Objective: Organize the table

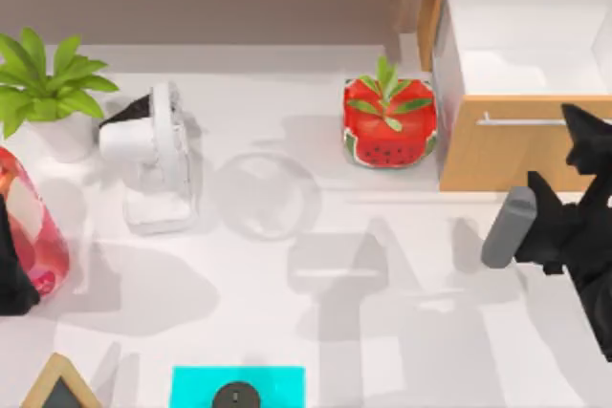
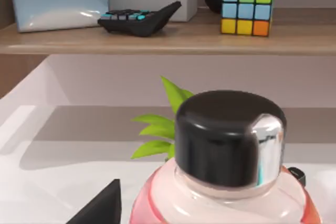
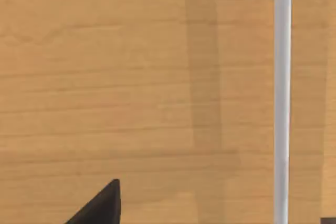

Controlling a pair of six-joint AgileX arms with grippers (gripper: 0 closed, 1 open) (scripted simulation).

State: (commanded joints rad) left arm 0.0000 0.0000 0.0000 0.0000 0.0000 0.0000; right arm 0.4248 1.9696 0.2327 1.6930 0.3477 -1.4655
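The white table (image 1: pixel 402 236) holds a pink clear bottle (image 1: pixel 33 226) with a black cap (image 2: pixel 228 135) at its far left. My left gripper (image 1: pixel 11 274) stands in front of the bottle, open. One dark finger (image 2: pixel 100 208) shows beside the bottle with a small gap to it. At the right, my right gripper (image 1: pixel 581 136) is open, right in front of the tan drawer front (image 3: pixel 131 87) and close to the drawer's pale bar handle (image 3: pixel 282 103). A single finger (image 3: pixel 102 205) shows there with nothing held. The drawer (image 1: pixel 521 35) stands pulled out, its white inside showing.
On the table stand a potted green plant (image 1: pixel 43 93), a white fan (image 1: pixel 158 155) and a watermelon-patterned pot (image 1: pixel 389 126). A cyan pad (image 1: pixel 239 384) and a small chalkboard (image 1: pixel 59 384) lie at the front. The back shelf (image 2: pixel 157 38) holds a tissue box, a calculator and a colour cube.
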